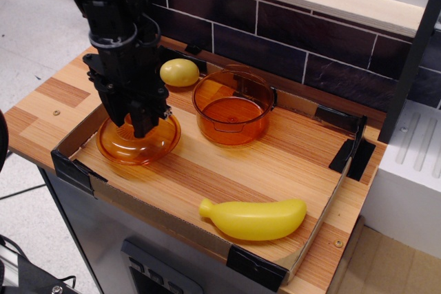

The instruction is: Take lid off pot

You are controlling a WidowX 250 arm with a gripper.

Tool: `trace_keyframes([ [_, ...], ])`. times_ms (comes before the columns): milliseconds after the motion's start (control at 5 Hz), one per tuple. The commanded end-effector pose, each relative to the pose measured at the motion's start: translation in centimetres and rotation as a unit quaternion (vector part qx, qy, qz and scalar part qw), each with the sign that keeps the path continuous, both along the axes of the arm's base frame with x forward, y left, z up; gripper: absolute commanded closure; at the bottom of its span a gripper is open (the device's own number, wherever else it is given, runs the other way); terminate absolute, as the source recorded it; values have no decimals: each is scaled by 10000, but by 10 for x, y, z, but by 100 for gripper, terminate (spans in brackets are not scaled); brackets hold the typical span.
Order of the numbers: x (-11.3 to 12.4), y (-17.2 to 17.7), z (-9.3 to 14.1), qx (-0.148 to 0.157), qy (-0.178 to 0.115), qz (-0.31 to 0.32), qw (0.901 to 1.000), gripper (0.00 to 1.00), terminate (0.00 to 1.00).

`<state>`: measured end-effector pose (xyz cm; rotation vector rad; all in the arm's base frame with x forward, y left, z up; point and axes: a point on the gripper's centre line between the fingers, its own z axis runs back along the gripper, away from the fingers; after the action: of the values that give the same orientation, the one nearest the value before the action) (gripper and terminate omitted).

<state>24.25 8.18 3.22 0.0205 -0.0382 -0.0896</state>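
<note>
The amber-orange lid (116,146) lies flat on the wooden board at the front left, apart from the pot. The pot (233,111) stands open and uncovered in the middle, a little right of the lid. My black gripper (142,129) points straight down onto the lid's centre. Its fingers are closed together where the knob sits, and they hide the knob.
A yellow lemon-shaped toy (179,72) lies behind the lid, left of the pot. A yellow banana (253,219) lies at the front right. A low cardboard rim (77,135) with black taped corners borders the board. A dark tiled wall (310,32) stands behind.
</note>
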Motion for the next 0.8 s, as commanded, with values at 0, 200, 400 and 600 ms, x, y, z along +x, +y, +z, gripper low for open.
trace_keyframes([
  [0, 14, 8, 8, 217, -181, -51, 9996, 0, 0],
  [200, 17, 8, 15, 147, -143, -24, 9998, 0, 0],
  [400, 17, 8, 15, 147, -143, -24, 9998, 0, 0],
  [600, 17, 8, 15, 147, -143, -24, 9998, 0, 0],
])
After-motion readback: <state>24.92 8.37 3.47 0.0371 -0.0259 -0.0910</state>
